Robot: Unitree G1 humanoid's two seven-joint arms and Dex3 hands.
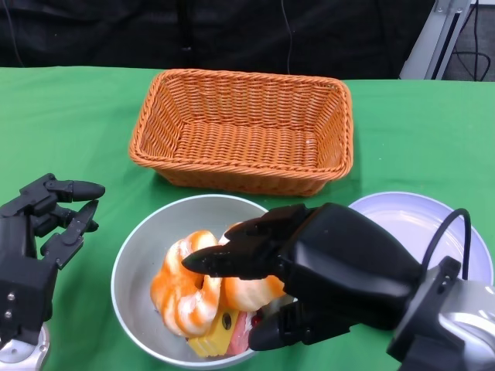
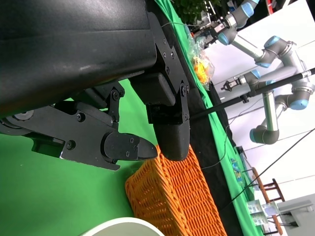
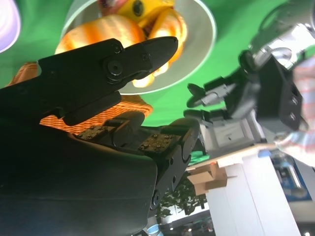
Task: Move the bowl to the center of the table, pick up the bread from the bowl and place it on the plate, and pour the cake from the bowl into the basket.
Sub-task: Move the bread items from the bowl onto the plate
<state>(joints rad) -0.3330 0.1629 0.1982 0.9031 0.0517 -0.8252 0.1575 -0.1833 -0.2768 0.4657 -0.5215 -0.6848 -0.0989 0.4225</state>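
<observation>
Right hand (image 1: 267,290), fingers apart and empty, over bowl (image 1: 139,251): close on bread (image 1: 193,290) under fingertips, avoid cake (image 1: 220,334) beneath.

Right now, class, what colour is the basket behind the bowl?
Orange woven wicker; the basket shows best in the head view.

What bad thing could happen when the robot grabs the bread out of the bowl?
The bread lies right on the yellow cake, so the right hand reaching in might drag the cake out too. The fingers crowd the bowl, which could get pushed or tipped. The left hand is beside the bowl, not holding it steady.
</observation>
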